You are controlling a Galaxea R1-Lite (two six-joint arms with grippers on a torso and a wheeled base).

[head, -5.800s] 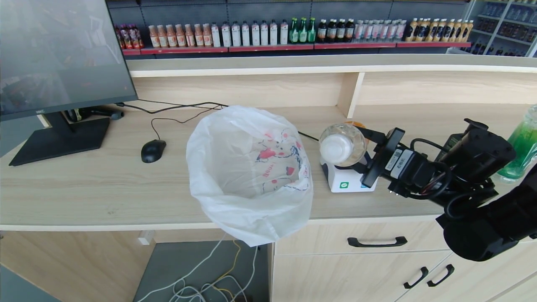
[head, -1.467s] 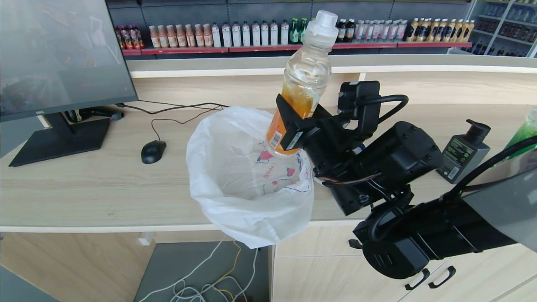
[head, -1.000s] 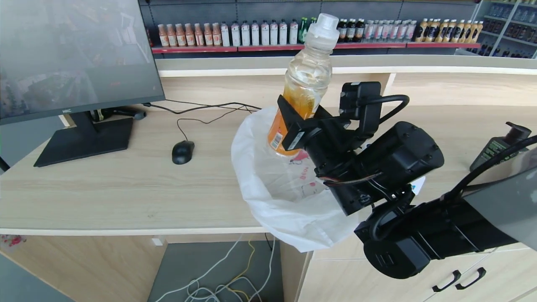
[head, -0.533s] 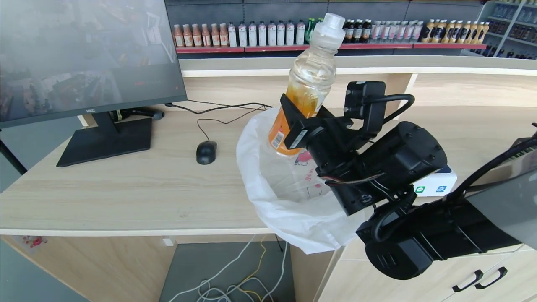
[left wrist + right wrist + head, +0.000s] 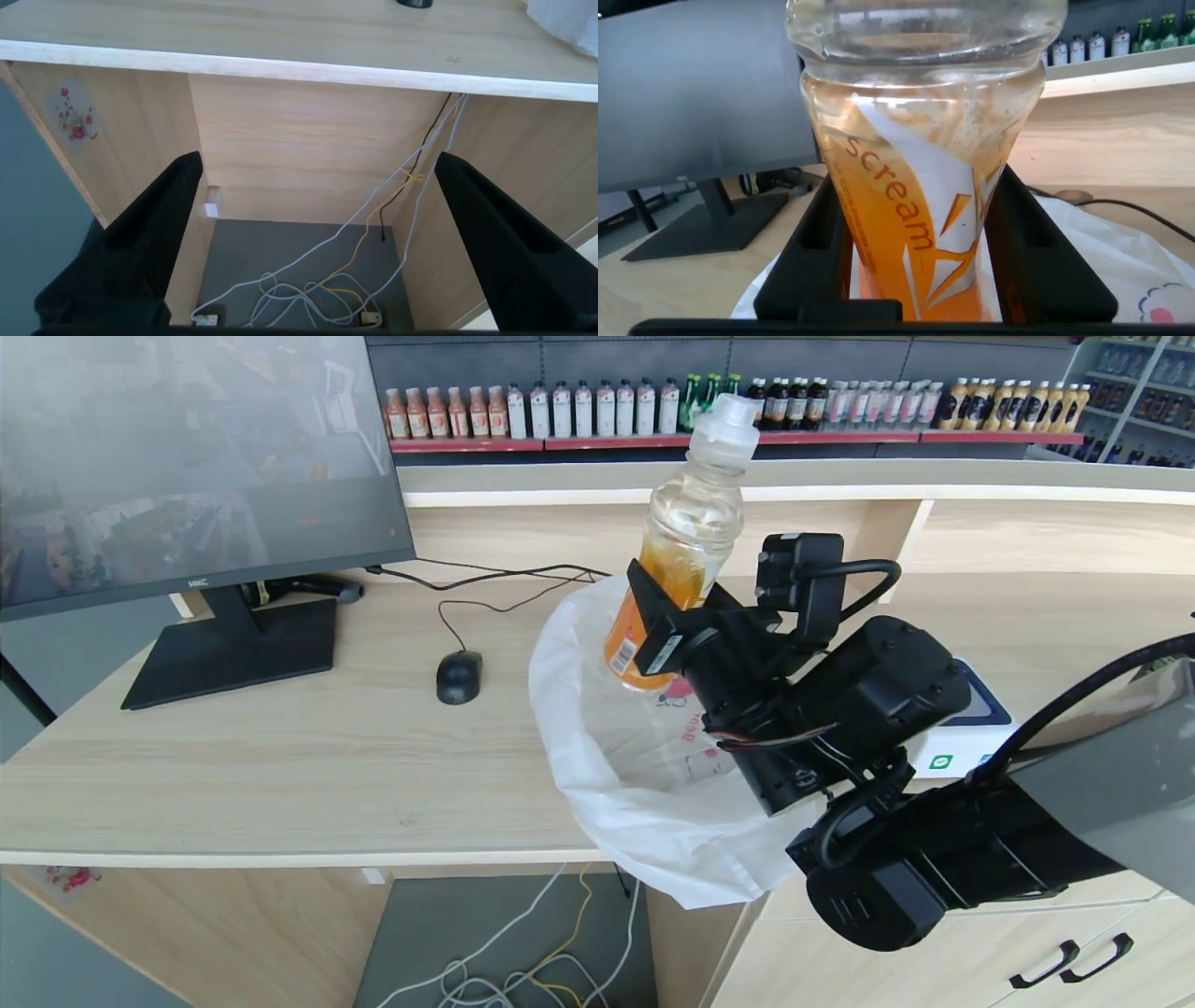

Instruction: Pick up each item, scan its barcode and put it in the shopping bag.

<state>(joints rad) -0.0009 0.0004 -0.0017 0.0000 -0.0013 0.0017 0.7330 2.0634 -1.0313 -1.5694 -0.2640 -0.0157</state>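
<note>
The right pincer [image 5: 665, 616] is clamped on the orange drink bottle [image 5: 695, 513] at its labelled lower half. The bottle stands nearly upright, leaning slightly, just right of centre in the head view, with its base over the far side of the shopping bag [image 5: 597, 747]. How far inside the rim it sits is hard to judge from this angle. The right wrist view shows the black fingers [image 5: 822, 243] pressed against both sides of the bottle [image 5: 924, 140]. The grip is low on a tall bottle, so a quick tilt could make it swing or slip between the pads. Letting go at this height looks risky, since the bottle could hit the thin rim, fold the mouth shut, or bounce out onto the counter [image 5: 280, 775]. The bag also sags over the counter's front edge at lower centre, and a hard landing might drag it off. If the arm descends carelessly, the wrist could snag the near wall of the bag or knock the scanner [image 5: 971, 737] just beside it on the right. The left pincer [image 5: 318, 243] hangs with its jaws wide apart and holding nothing, low before the counter's front by the dangling cables [image 5: 374, 233], so it could not steady the bag.
</note>
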